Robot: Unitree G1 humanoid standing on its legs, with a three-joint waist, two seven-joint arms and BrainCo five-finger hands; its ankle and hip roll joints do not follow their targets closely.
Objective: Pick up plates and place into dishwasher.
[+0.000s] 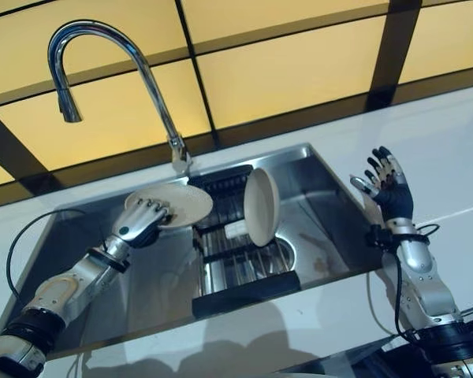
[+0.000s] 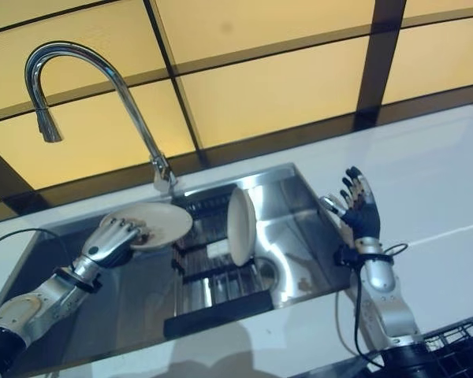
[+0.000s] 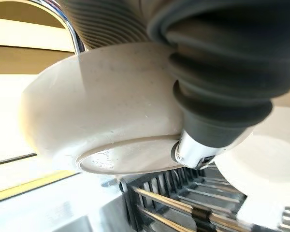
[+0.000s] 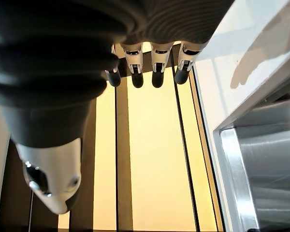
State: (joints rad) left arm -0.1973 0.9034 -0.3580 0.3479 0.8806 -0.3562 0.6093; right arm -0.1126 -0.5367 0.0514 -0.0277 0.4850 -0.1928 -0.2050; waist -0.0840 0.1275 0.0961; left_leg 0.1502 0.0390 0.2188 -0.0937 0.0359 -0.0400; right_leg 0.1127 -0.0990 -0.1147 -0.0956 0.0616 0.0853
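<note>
Your right hand [image 4: 150, 63]: fingers straight, holding nothing | yellow wall panels [image 4: 152, 159] beyond | steel sink rim [image 4: 234, 179] beside white counter [image 4: 241, 53]

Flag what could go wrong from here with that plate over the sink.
1. The left hand pinches the cream plate only at its rim; it could slip and drop into the sink.
2. That plate hangs close to the upright plate in the rack; a swing may knock it.
3. The faucet arches just above; lifting could hit it.

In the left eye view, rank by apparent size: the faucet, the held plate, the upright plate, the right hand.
1. faucet
2. Plate held by the left hand and upright plate look alike; different angles make ranking unsure.
3. right hand
</note>
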